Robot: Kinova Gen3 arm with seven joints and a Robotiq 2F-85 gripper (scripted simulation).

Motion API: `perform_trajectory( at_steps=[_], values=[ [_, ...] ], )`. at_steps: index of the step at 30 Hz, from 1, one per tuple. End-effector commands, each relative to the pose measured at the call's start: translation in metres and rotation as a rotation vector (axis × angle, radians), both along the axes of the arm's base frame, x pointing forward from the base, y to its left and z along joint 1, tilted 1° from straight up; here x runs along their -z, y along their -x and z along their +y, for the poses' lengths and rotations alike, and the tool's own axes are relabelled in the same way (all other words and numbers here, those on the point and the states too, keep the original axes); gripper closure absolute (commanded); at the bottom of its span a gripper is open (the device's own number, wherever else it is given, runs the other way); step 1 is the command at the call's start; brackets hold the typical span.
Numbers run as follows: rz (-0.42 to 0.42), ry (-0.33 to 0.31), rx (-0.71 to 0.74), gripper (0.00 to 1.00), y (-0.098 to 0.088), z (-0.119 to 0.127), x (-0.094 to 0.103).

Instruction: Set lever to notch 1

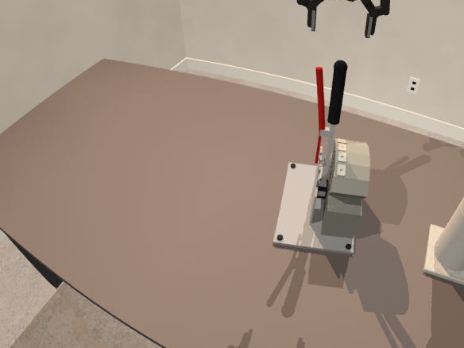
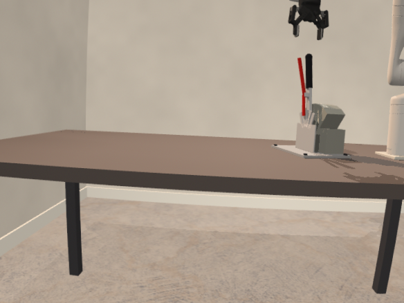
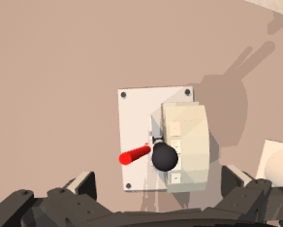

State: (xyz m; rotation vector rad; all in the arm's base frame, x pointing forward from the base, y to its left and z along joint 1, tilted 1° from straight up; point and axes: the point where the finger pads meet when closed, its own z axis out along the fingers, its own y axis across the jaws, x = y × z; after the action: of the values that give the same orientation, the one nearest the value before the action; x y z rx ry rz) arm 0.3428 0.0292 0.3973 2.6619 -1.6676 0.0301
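Your gripper (image 1: 342,25) hangs released, holding nothing, with open air between it and the black handle (image 1: 337,91). The red bar (image 1: 319,99) stands just beside the handle. Number plates (image 1: 342,156) are unreadable. The desk (image 1: 159,175) spreads wide leftward.

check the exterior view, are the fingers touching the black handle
No, the open fingers hang above the black handle with wall showing between them.

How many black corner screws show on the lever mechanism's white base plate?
3 in the wrist view: top left, top right, bottom left, on the white base plate. The top view also shows three.
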Motion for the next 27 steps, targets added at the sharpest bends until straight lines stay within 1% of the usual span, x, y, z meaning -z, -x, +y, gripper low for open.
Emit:
perform_trajectory(
  at_steps=[1,16,27],
  values=[
    [-0.001,0.000,0.000,0.02,0.000,0.000,0.000],
    [-0.001,0.000,0.000,0.02,0.000,0.000,0.007],
    [-0.001,0.000,0.000,0.02,0.000,0.000,0.017]
  ],
)
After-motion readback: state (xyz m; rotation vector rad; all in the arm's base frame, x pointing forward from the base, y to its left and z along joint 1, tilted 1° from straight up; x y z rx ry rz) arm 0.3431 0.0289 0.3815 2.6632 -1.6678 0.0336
